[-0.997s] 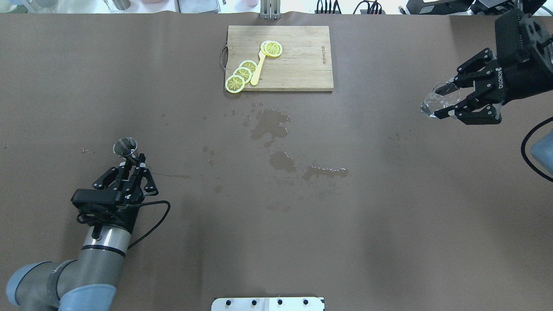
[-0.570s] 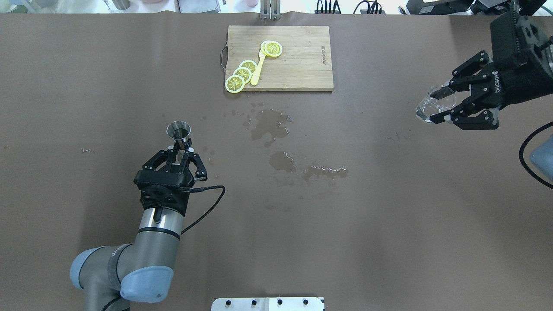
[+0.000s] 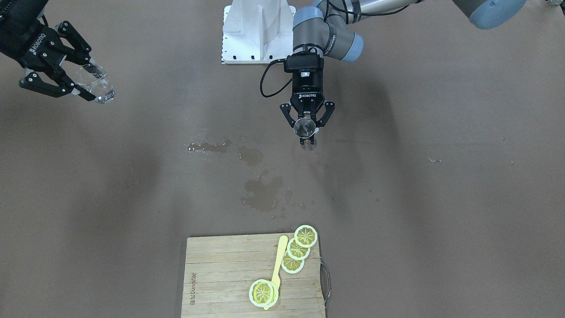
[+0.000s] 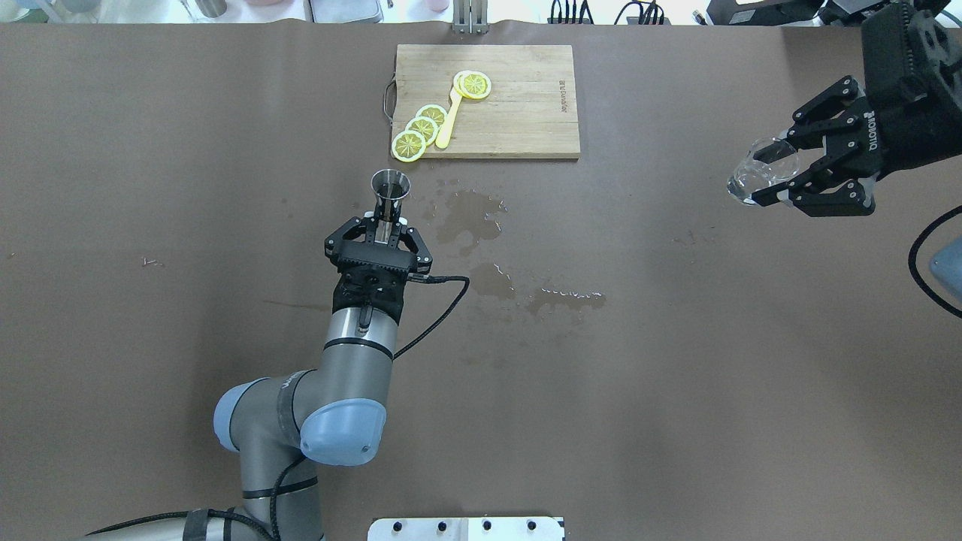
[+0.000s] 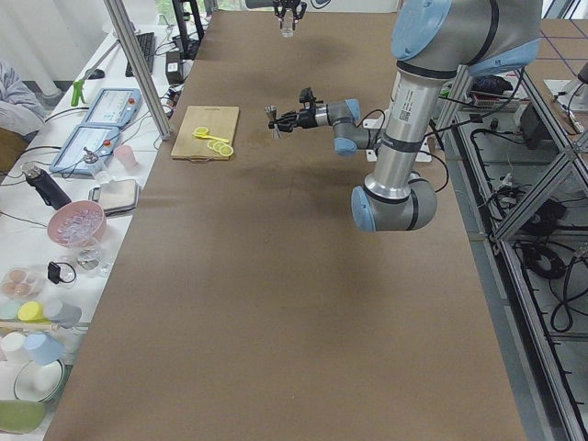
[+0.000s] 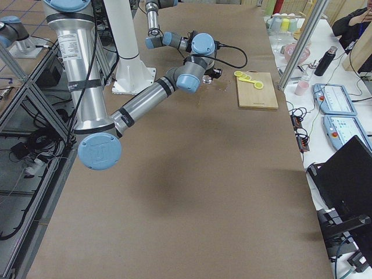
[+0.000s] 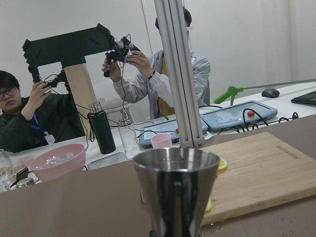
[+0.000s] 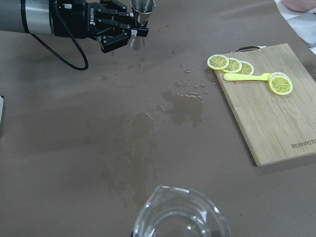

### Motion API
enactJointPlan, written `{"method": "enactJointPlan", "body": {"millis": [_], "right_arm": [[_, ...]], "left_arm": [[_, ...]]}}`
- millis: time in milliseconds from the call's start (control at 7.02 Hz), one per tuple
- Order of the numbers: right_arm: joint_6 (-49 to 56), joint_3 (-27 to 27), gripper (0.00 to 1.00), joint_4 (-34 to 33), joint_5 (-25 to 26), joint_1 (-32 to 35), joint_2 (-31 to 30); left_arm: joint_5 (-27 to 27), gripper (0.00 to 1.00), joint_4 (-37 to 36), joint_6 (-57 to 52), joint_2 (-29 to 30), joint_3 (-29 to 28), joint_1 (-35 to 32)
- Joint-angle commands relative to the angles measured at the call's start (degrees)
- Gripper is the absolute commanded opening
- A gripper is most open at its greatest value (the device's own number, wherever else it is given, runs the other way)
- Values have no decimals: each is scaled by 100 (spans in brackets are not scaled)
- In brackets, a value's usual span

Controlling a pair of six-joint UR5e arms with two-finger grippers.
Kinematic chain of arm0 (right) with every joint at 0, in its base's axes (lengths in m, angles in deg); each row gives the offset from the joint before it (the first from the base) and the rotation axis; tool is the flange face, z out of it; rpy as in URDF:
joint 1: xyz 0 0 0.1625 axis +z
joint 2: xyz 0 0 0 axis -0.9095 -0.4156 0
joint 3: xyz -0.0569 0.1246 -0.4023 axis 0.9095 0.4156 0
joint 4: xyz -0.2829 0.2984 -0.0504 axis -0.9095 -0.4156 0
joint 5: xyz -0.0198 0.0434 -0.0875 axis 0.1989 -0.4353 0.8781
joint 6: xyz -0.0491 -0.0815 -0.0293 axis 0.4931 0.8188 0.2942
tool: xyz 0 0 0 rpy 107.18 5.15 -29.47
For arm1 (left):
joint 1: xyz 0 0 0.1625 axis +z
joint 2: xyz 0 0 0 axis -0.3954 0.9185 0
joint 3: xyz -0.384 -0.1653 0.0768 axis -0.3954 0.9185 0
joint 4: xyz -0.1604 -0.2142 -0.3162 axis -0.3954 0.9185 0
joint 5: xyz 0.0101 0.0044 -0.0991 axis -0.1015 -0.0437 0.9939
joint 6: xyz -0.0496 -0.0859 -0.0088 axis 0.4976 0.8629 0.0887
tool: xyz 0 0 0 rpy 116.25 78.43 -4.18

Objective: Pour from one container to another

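Clear glass cup (image 4: 749, 180), clamped in the right gripper (image 4: 770, 171) at far right, hangs well apart from the silvery steel jigger (image 4: 391, 186) held upright by the left gripper (image 4: 388, 219) centre-left.

Upright steel jigger (image 4: 391, 189) and clear glass cup (image 4: 757, 176), well apart.

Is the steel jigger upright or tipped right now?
Upright. The jigger stands vertical in the left tool, clamped at its waist; the left wrist view shows its rim level, mouth facing up.
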Motion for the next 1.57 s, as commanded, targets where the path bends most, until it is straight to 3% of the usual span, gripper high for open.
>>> {"method": "enactJointPlan", "body": {"millis": [0, 285, 712, 854, 1139, 1424], "right_arm": [[282, -37, 0, -790, 184, -34, 425], [861, -29, 0, -1806, 544, -201, 986], [1721, 50, 0, -3310, 1090, -517, 1813], [1760, 190, 0, -3472, 1117, -527, 2016], [1761, 654, 0, -3971, 1161, -666, 2760], [1761, 1067, 0, -4097, 1520, -930, 3219]], "left_arm": [[268, 0, 78, -301, 445, -354, -218], [611, 0, 96, -985, 1006, -364, -254], [787, 0, 551, -988, 1027, -574, -289], [1049, 0, 675, -1006, 1027, -671, -394], [1069, 0, 737, -1067, 1018, -707, -395], [1078, 0, 755, -1067, 1010, -724, -404]]}}
